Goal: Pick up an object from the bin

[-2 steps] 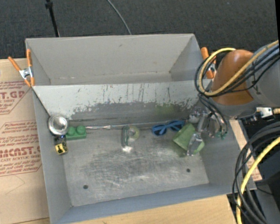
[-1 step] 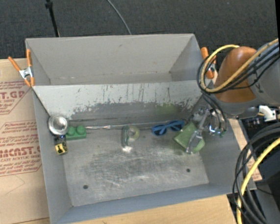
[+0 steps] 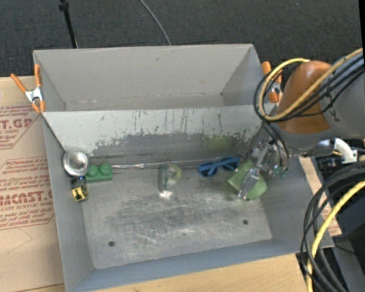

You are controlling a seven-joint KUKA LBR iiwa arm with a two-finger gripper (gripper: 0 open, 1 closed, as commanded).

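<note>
My gripper (image 3: 257,166) is low at the right end of the bin, by the right wall. It sits right on top of a pale green rounded thing (image 3: 237,181) that lies on the bin floor and partly covers it. Blue sunglasses (image 3: 216,166) lie just left of the green thing, near the foot of the back wall. A clear glassy cup (image 3: 168,178) lies further left, at about the middle of the floor.
At the bin's left end lie a green toy brick (image 3: 99,174), a shiny silver round thing (image 3: 76,162) and a small yellow and black piece (image 3: 78,194). The arm with its orange cover and yellow cables hangs over the right rim.
</note>
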